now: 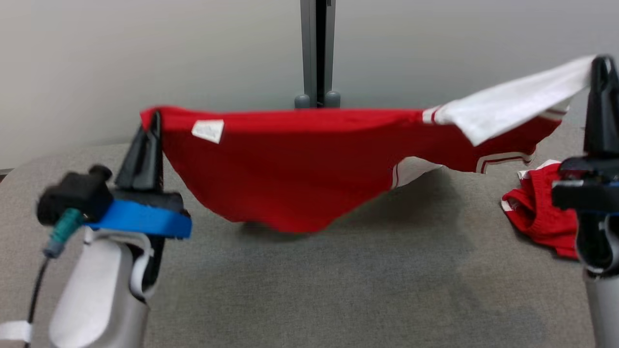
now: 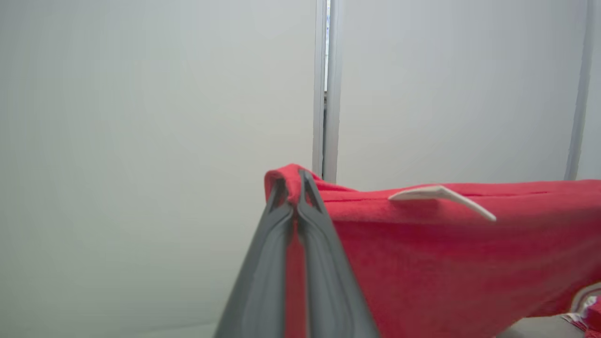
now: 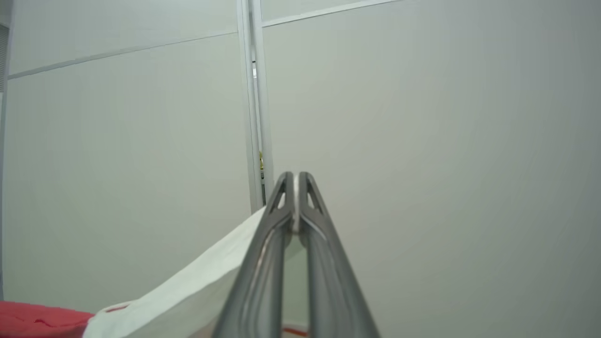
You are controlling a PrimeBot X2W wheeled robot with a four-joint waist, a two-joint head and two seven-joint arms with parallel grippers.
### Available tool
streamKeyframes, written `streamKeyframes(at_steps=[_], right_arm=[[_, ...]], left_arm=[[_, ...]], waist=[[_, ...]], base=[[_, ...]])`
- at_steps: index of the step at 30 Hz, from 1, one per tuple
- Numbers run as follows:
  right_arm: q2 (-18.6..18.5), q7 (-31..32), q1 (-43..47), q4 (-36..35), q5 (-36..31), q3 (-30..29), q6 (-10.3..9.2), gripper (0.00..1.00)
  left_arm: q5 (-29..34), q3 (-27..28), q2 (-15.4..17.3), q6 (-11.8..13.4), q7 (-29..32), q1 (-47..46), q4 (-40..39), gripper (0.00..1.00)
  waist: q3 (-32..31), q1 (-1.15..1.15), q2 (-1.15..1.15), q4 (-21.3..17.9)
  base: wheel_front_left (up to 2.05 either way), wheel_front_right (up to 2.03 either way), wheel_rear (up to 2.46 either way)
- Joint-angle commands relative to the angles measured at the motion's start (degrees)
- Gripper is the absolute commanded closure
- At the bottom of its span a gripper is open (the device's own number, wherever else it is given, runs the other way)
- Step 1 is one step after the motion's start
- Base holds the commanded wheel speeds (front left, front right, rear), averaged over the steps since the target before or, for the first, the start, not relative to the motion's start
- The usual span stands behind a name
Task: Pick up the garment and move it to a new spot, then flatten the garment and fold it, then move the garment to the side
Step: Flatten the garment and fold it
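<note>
While the desk is sitting broad and grey under everything, the garment is hanging above it as a red sling stretched between both arms. Its belly is sagging close to the surface near the middle, and I can't tell if it's brushing. Main risk: it's being carried on two small bites only. Off to the right a second red piece is lying crumpled on the desk just beside the right arm; if the spread cloth is coming down there, the two are likely overlapping or dragging each other. On that side the white sleeve is taking the whole load and running taut up to the right gripper, whose jaws are pinching together on the very tip of it. The right wrist view is showing only a thin sliver of white between them, so extra tension or a jerk is probably pulling it free and dropping the cloth in a heap. Opposite, the left gripper is sitting lower, its jaws clamping a folded-over red corner. That bite is looking deeper, but the height mismatch is tilting the span and risking a skewed, wrinkled lay-down. Next to it the white tag is sticking out: minor, possibly getting trapped in a fold.
</note>
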Motion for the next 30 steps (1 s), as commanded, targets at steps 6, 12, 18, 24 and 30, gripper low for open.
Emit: streamKeyframes(at_steps=[6, 12, 18, 24, 30], right_arm=[[-7.12, 1.43, -12.86, -2.84, 2.10, 2.01, 0.00, 1.00], [-11.29, 4.99, -24.53, 1.75, 0.31, 5.70, -0.01, 1.00], [-11.48, 4.73, -35.36, 12.31, -2.92, 10.45, -0.01, 1.00], [-10.12, 1.53, -48.42, 21.35, -8.53, 8.58, -0.01, 1.00], [-8.18, 0.00, -57.59, 25.07, -15.30, 3.39, -0.01, 1.00]], left_arm=[[-1.18, -0.85, 5.67, -0.34, 3.65, -11.48, -8.42, 1.00], [-1.87, -0.29, 8.11, -0.11, 9.08, -18.91, -10.47, 1.00], [-1.61, 0.18, 8.87, 0.77, 11.28, -25.33, -6.98, 1.00], [0.78, -0.93, 8.79, 1.18, 9.52, -36.03, -0.95, 1.00], [2.77, -0.57, 8.47, 2.35, 4.07, -47.02, 4.87, 1.00]], waist=[[0.59, 0.00, 0.00, 0.42], [4.81, 0.00, 0.00, 0.35], [11.68, 0.00, 0.00, 0.00], [18.83, 0.00, 0.00, -0.16], [23.15, 0.00, 0.00, -0.49]], base=[[0.00, 0.00, 0.00], [0.00, 0.00, 0.00], [0.00, 0.00, 0.00], [0.00, 0.00, 0.00], [0.00, 0.00, 0.00]])
